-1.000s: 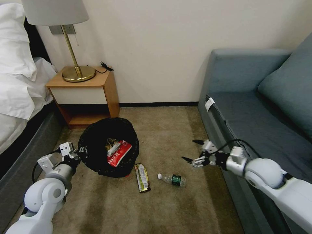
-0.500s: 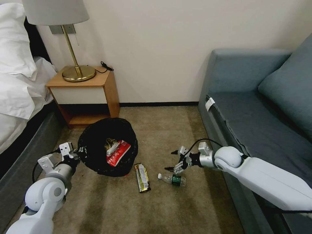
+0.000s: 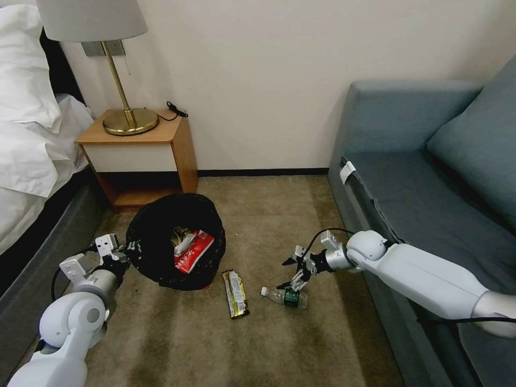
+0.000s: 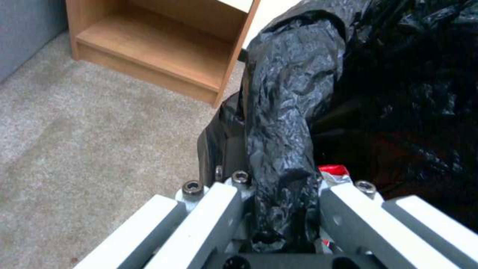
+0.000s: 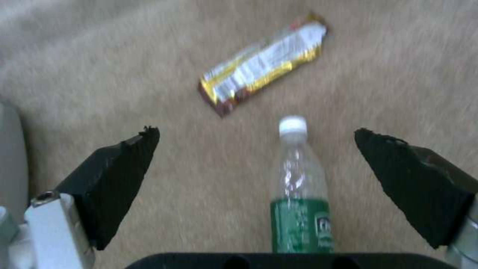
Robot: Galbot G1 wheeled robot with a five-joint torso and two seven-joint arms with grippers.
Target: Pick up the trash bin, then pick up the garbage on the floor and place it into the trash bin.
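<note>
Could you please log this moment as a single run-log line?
left end effector: shut on trash bin rim | right end effector: open, over bottle | wrapper: on floor | red packet: in bin

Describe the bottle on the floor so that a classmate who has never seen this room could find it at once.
Start at the grey sofa and look down to the carpet beside it. The bottle lies there on its side, under the open right gripper. Clear, white-capped and green-labelled, it differs from the flat gold-printed wrapper next to it.
</note>
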